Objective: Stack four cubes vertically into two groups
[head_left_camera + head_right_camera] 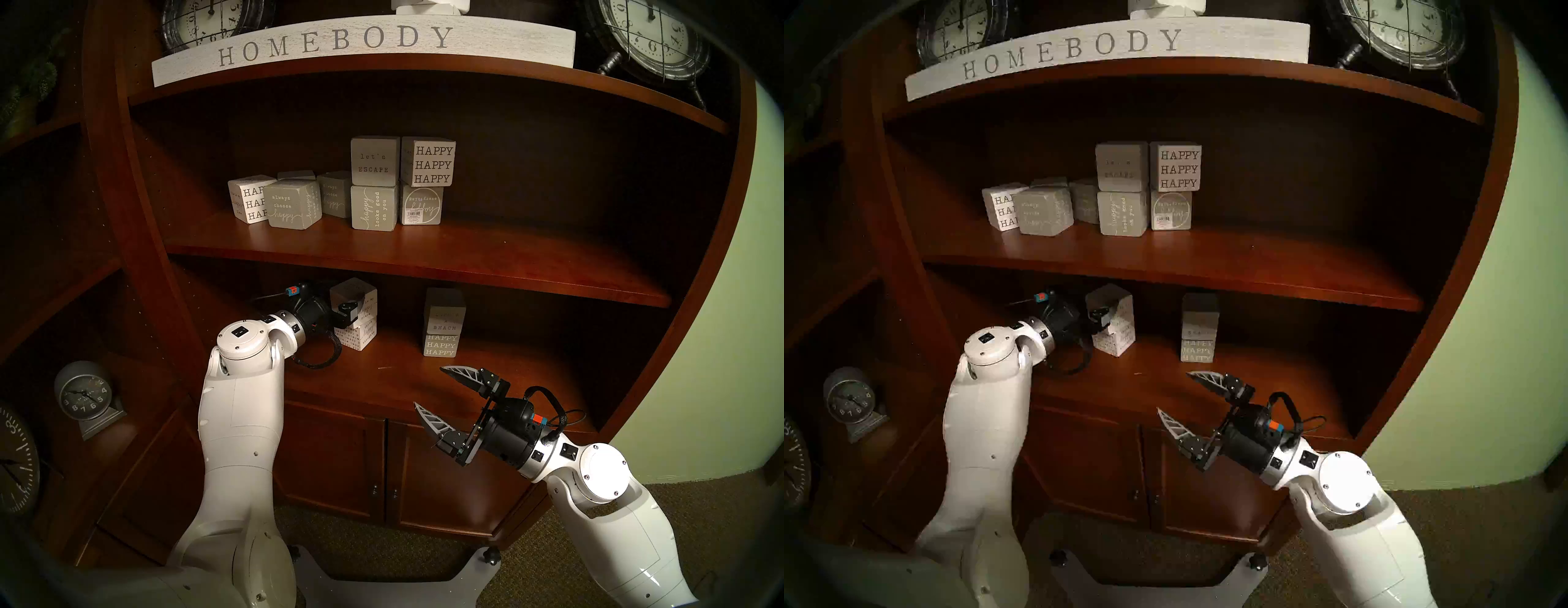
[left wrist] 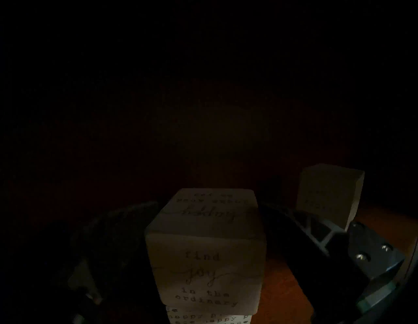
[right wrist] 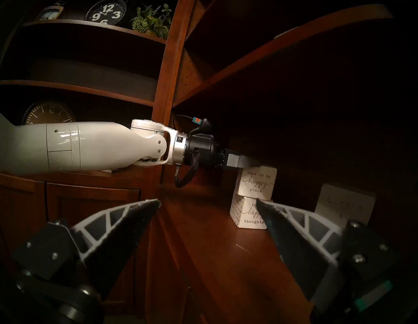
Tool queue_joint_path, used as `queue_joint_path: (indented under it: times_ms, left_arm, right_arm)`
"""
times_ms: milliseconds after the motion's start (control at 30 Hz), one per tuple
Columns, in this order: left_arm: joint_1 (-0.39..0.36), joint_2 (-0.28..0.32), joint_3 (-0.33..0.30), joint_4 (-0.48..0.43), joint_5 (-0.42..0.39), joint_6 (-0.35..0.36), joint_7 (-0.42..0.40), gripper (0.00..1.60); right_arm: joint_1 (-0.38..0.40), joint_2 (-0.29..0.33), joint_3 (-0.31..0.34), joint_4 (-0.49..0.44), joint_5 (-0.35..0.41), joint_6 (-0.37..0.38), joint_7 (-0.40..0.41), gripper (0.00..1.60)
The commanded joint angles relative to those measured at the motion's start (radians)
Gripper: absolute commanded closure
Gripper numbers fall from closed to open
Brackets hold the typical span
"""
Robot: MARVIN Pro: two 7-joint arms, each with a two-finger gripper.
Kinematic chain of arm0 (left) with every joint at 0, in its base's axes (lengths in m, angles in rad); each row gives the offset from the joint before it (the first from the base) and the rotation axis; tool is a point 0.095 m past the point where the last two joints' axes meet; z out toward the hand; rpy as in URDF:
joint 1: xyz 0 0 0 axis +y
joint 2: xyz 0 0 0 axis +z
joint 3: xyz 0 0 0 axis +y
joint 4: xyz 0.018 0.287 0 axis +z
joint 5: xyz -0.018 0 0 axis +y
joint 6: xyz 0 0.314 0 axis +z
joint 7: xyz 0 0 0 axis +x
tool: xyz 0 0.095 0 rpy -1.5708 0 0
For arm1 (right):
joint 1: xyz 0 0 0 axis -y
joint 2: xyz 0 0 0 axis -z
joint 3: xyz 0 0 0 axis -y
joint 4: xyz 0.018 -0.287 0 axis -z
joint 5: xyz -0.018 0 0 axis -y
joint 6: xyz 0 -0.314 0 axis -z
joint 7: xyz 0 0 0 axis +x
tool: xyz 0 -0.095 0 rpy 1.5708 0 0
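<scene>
Dim bookcase shelf (image 1: 382, 382) | left hand (image 2: 204, 237) clamps top white cube (image 1: 355, 299), sitting askew on bottom white cube (image 1: 357, 337): release could topple it | right hand (image 1: 432, 392) spread, empty

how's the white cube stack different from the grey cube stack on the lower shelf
The white stack carries black lettering; the grey stack carries dark lettering on top, white below. The white stack's top cube sits twisted and off-square on its base; the grey stack's cubes line up squarely. The left gripper is at the white stack's top cube, while the open right gripper hangs clear of the grey stack. Both are two cubes high on the lower shelf.
</scene>
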Motion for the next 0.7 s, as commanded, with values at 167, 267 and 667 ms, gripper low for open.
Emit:
queue_joint_path:
  times_ms: [167, 267, 667]
  left_arm:
    - [-0.023, -0.010, -0.003, -0.030, -0.006, -0.009, 0.000, 0.00]
    - [-0.022, -0.010, -0.005, -0.032, -0.004, -0.008, 0.001, 0.00]
    - [-0.011, -0.014, -0.012, -0.054, -0.004, -0.004, -0.002, 0.00]
  right_arm:
    - [0.002, -0.003, -0.002, -0.021, 0.003, 0.001, 0.001, 0.00]
    - [0.002, -0.003, -0.002, -0.021, 0.003, 0.001, 0.002, 0.00]
    - [0.002, -0.003, -0.002, -0.021, 0.003, 0.001, 0.002, 0.00]
